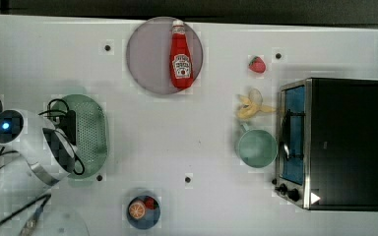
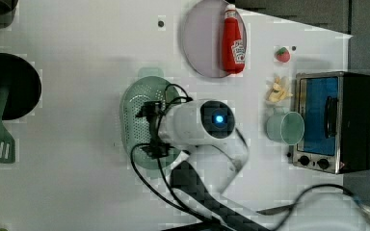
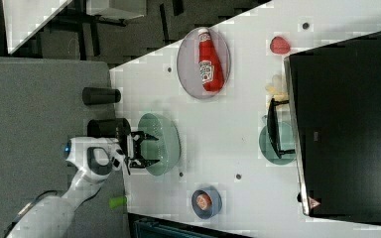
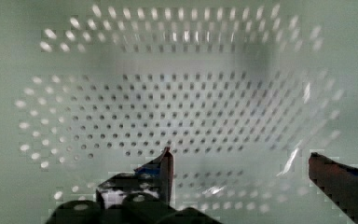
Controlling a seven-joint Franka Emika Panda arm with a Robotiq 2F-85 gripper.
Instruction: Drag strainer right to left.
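Hanging directly over the strainer [image 1: 89, 133], gripper [image 3: 148, 147] spread wide, nothing between its fingers.

Item: strainer. Pale green oval, perforated centre. Location: near the top view's left edge, at roughly 9 o'clock from the table's middle. Long axis: 12-to-6 in the top view, likewise in the left view [image 2: 139, 122] and the right view [image 3: 161, 144].

Item: gripper. Position relative to strainer: above the bowl, toward the rim on the arm's side (the 9 o'clock rim in the top view). Both fingers point down into the basin; the wrist view shows two dark fingertips [image 4: 165, 163] against the perforated floor [image 4: 177, 112], no contact that can be confirmed. Finger spread runs along the strainer's long axis, as the right view shows it.

Governing relation: the strainer lies straight beneath the hand, not off to any side, and any coming move is judged to be a retreat up and away rather than a reach; a drag would go across the short axis, along the 3-to-9 line of the top view.

Nearby: cup [image 1: 256, 147], well apart at 3 o'clock of the strainer in the top view; bottle [image 1: 180, 56] on a plate [image 1: 145, 54], toward 1 o'clock.
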